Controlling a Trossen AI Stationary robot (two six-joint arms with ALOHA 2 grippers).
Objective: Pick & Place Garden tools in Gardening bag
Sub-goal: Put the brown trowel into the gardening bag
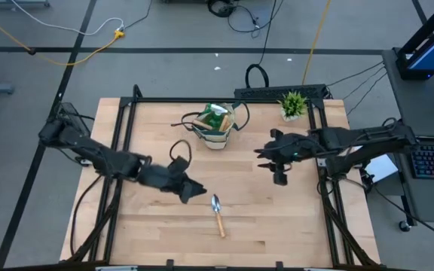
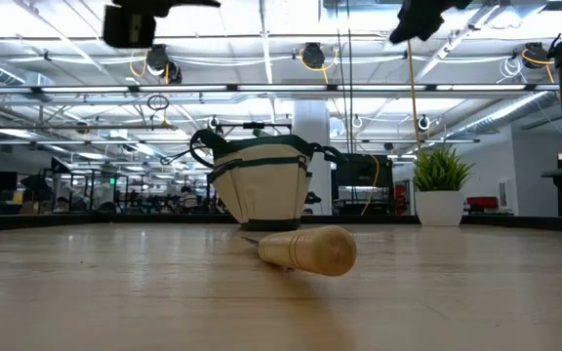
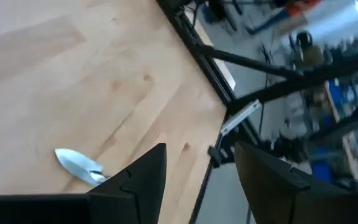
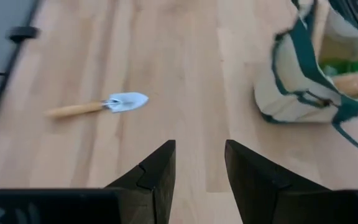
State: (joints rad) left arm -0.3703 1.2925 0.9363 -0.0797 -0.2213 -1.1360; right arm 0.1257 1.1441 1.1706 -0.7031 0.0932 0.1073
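A wooden-handled silver trowel (image 1: 218, 214) lies flat on the table near the front middle; it also shows in the right wrist view (image 4: 98, 106), and its blade shows in the left wrist view (image 3: 78, 164). The beige gardening bag (image 1: 215, 124) with a green band stands upright at the far middle, with tools and something green inside (image 4: 347, 74). My left gripper (image 1: 194, 190) is open and empty, above the table just left of the trowel's blade. My right gripper (image 1: 266, 159) is open and empty, to the right of the bag.
A small potted green plant (image 1: 293, 105) stands at the far right corner of the table. Black frame rails (image 1: 126, 120) run along the table's left, far and right sides. Bare wood (image 1: 277, 218) lies to the right of the trowel.
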